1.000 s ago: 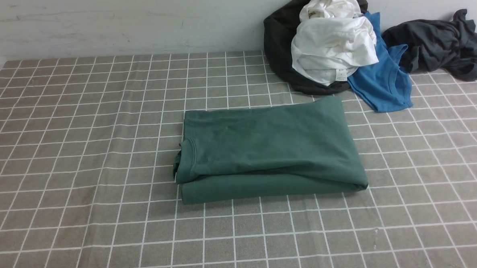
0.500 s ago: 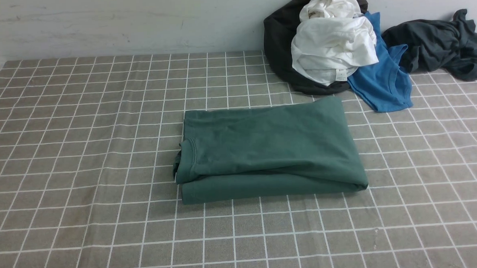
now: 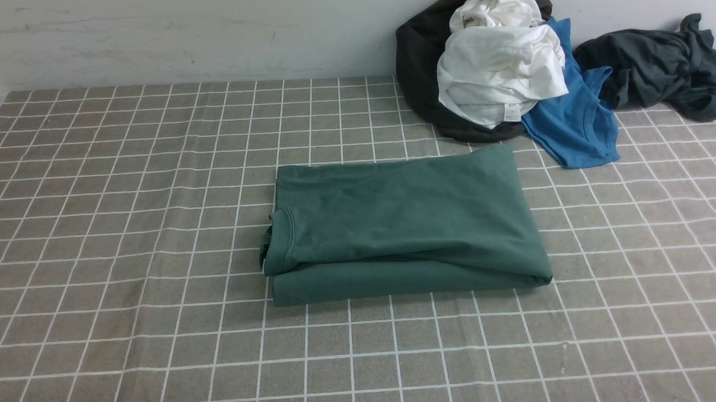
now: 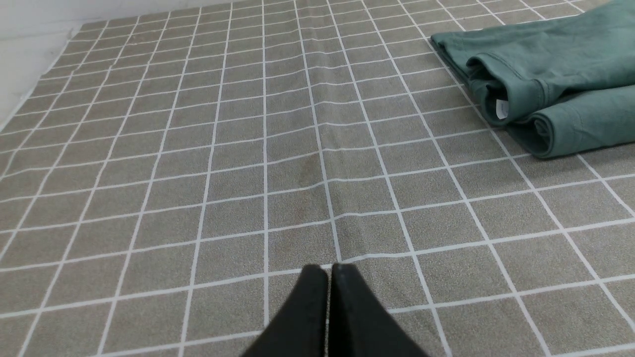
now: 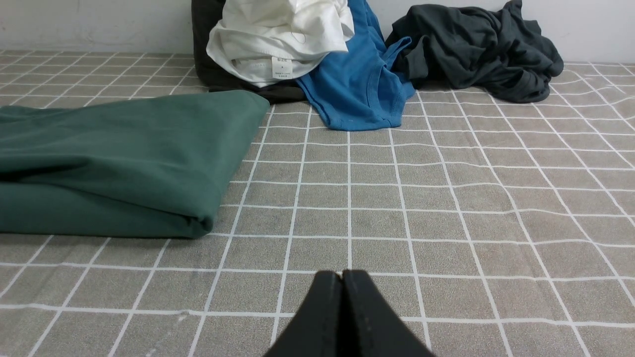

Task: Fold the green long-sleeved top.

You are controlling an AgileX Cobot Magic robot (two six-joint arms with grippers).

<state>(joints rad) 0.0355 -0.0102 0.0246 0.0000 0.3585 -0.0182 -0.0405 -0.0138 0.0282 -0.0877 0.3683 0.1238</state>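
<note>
On the checked cloth, from the robot's left across to its right:

Tablecloth (image 3: pixel 124 235): grey-brown with a white grid, covering the whole work surface up to the pale wall; a soft lengthwise crease shows in the left wrist view.

Left gripper (image 4: pixel 329 270): black fingertips pressed together with nothing between them, low over bare cloth and well apart from the garment; only a dark sliver of it shows at the bottom left corner of the front view.

Green long-sleeved top (image 3: pixel 404 223): folded into a flat, roughly rectangular bundle at the middle of the table, with a rolled lower layer along its near edge. The crew neck faces the robot's left, and a small white tag (image 4: pixel 501 108) peeks out of the fold there.

Right gripper (image 5: pixel 342 277): fingertips closed tight and holding nothing, over bare cloth well short of the near right corner of the bundle, not touching it.

Laundry pile (image 3: pixel 500 68): at the far right against the wall, a white shirt heaped on a black garment, with a bright blue shirt (image 3: pixel 575 125) spilling toward the bundle's far right corner, close to it.

Dark grey garment (image 3: pixel 660 67): crumpled at the far right edge, just beside the blue shirt.
</note>
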